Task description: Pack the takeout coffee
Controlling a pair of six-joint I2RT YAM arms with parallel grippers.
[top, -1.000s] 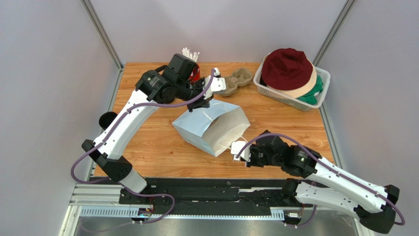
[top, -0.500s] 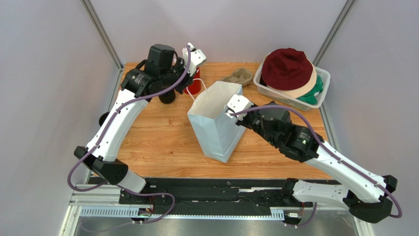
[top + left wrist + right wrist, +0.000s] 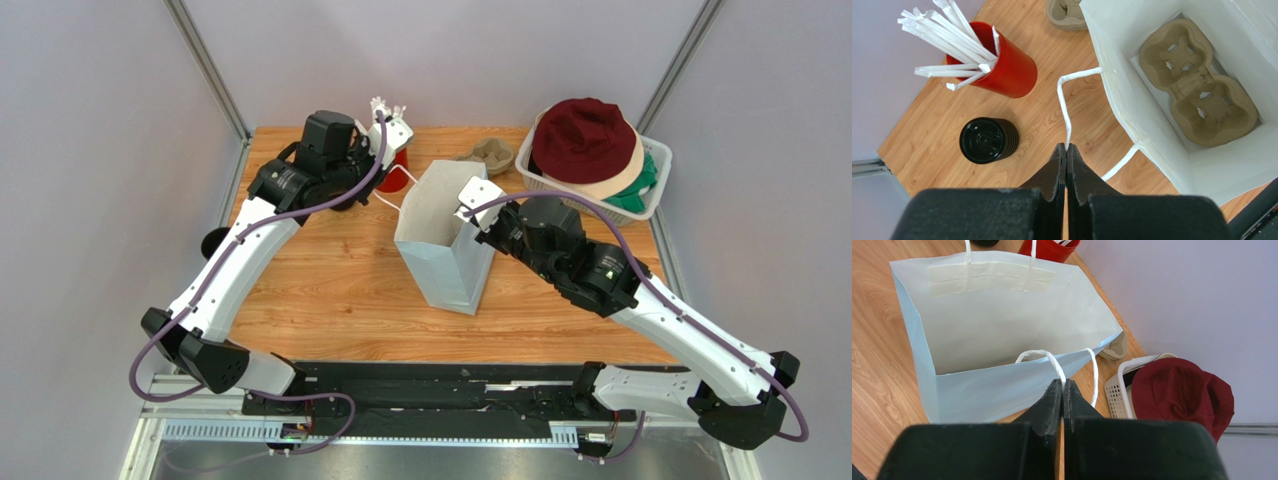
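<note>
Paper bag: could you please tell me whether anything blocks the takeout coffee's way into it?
Nothing visible does: the paper bag stands open, left gripper and right gripper pinching its handles. Only an empty cup carrier lies inside. The coffee isn't in view.

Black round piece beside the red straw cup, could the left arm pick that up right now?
Probably not yet. The black round piece stands in the open, uncovered, but the left gripper is shut on the handle of the paper bag and would have to let go first.
</note>
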